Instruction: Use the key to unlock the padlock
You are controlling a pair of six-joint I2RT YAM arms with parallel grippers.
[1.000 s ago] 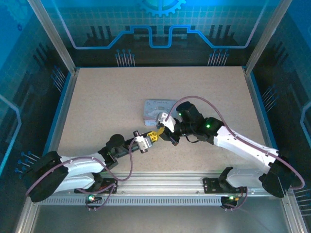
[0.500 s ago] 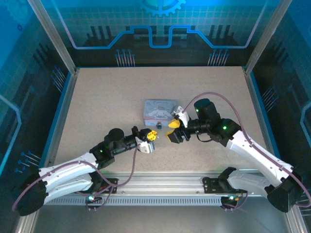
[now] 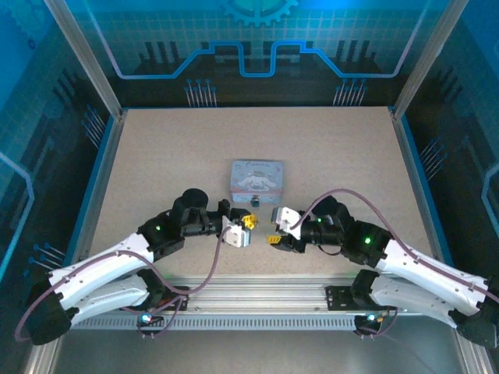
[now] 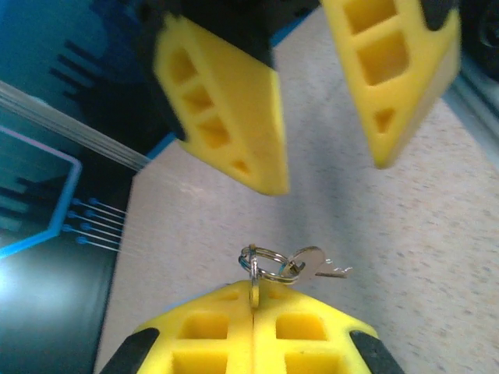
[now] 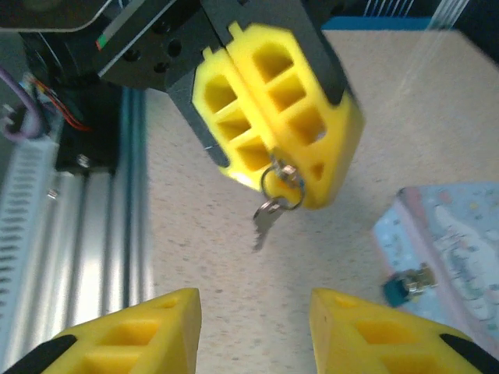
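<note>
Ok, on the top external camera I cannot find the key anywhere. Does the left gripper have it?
Observer: Yes. The left wrist camera shows the left gripper shut on a small key ring, and the key hangs from that ring.
Operator: And does the right gripper hold the padlock?
Observer: No. On the right wrist camera the right gripper is open with nothing between its fingers. The padlock hangs on the latch at the front of the pastel tin.
</note>
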